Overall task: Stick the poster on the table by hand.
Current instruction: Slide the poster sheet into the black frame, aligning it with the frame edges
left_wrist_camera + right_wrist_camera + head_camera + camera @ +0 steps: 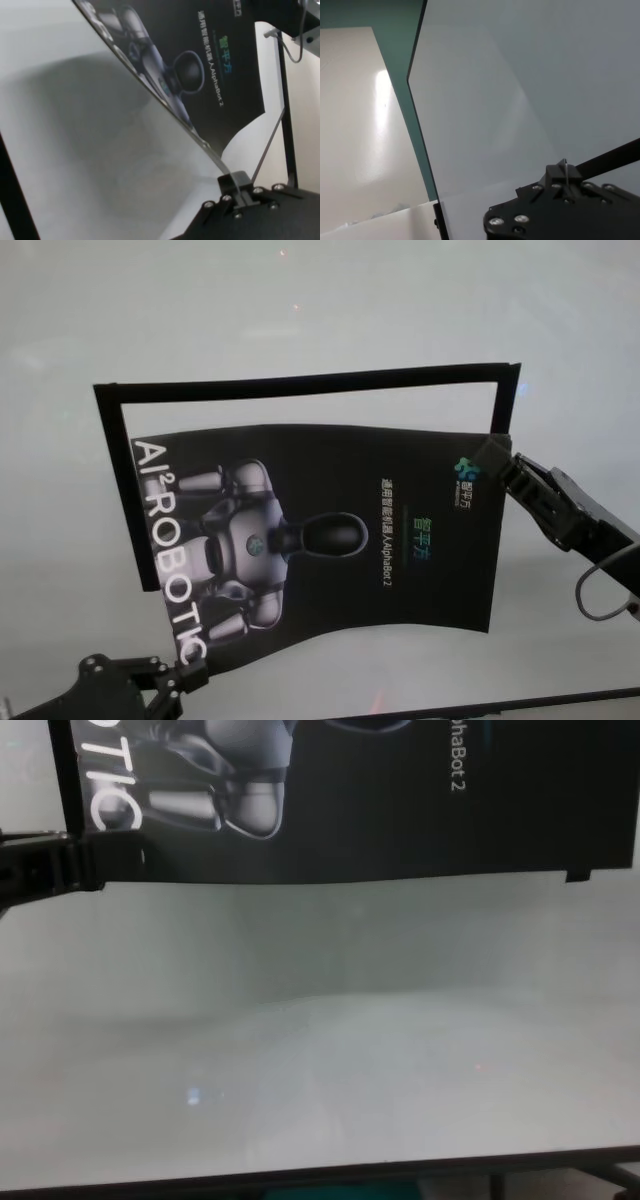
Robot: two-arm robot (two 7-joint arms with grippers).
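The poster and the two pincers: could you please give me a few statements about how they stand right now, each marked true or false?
1. The left pincer grips the poster at its near left corner. True.
2. The right pincer hangs clear of the poster. False: it is shut on the far right corner.
3. The poster lies flat on the table. False: it is held up between the pincers, sagging, with the left wrist view showing its printed face.
4. A black tape frame on the table shows along the poster's far and left sides. True.
5. The printed robot figure faces down. False: the print faces up.
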